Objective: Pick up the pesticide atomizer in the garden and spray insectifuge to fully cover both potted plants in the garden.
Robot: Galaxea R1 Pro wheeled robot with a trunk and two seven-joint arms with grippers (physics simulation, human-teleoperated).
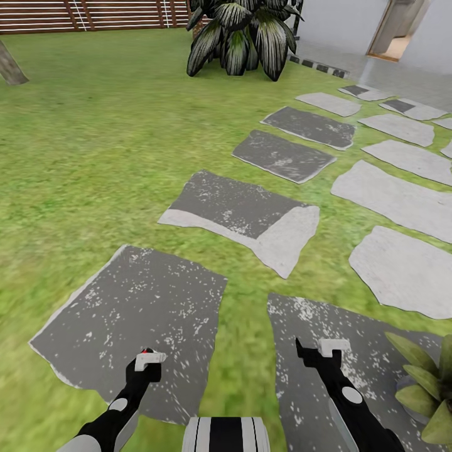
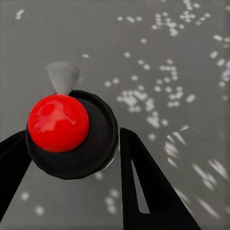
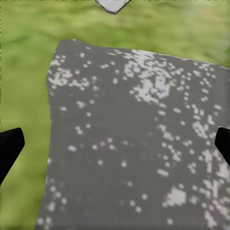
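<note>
- We see a potted plant (image 1: pixel 427 383) low beside our right gripper (image 1: pixel 323 349), nearer than the left gripper (image 1: pixel 148 361).
- Right fingers (image 3: pixel 9 148) spread wide, empty.
- Left fingers (image 2: pixel 143 182) flank a red-topped black object (image 2: pixel 72 134); grip unclear.

Lawn and paving, seen from above.
Green lawn (image 1: pixel 94 163) carries scattered grey stone slabs (image 1: pixel 242 216); one potted plant (image 1: pixel 430 389) sits on the near right slab, and a big dark-leaved bush (image 1: pixel 242 34) stands at the lawn's far edge.
</note>
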